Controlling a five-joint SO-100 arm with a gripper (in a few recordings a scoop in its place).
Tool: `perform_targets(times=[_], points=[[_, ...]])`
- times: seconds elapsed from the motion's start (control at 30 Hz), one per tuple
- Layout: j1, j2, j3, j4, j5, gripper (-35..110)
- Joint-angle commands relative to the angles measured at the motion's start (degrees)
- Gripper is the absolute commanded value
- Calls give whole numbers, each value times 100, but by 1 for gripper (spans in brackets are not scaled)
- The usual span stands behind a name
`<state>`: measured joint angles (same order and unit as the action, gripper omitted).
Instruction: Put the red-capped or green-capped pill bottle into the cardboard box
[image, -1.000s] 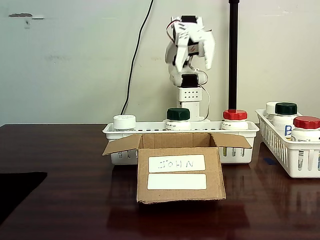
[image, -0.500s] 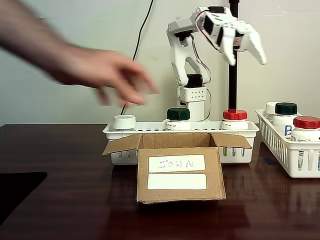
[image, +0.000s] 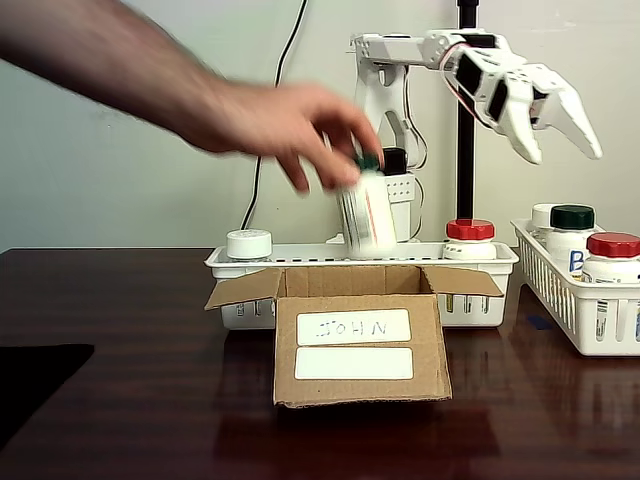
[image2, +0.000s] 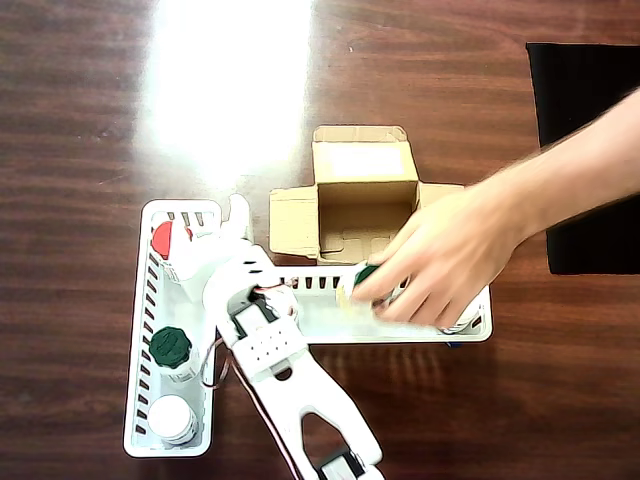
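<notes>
Gripper hangs spread wide and empty above the red-capped pill bottle, which stands in the white basket to the right of the cardboard box, likely poised for descent onto it.

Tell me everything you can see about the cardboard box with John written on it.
The cardboard box is small, brown and plain, standing upright on the dark wooden table with its top open and flaps folded outward. Its front carries two white rectangular labels: the upper reads "JOHN" by hand, the lower is blank. In the overhead view its inside looks empty. It sits right in front of the long white slotted basket; whether they touch is unclear. A person's hand holds a green-capped bottle above and behind it.
</notes>
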<state>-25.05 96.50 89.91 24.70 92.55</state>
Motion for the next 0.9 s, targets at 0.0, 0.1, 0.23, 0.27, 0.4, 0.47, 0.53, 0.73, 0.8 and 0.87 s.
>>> perform_targets(times=[0.0, 0.1, 0.23, 0.27, 0.4, 0.47, 0.53, 0.73, 0.8, 0.87], points=[[-316, -70, -668, -114, 18, 66], [-492, -448, -923, -185, -18, 66], [-589, -896, -976, -510, 62, 66], [-589, -1011, -976, -606, 79, 66], [-580, -1354, -976, -923, 123, 66], [-527, -1459, -976, -984, 149, 66], [-466, -1529, -976, -1002, 176, 66], [-229, -1775, -949, -1099, 308, 66], [-185, -1811, -923, -1134, 334, 66], [-176, -1854, -923, -1169, 334, 66]])
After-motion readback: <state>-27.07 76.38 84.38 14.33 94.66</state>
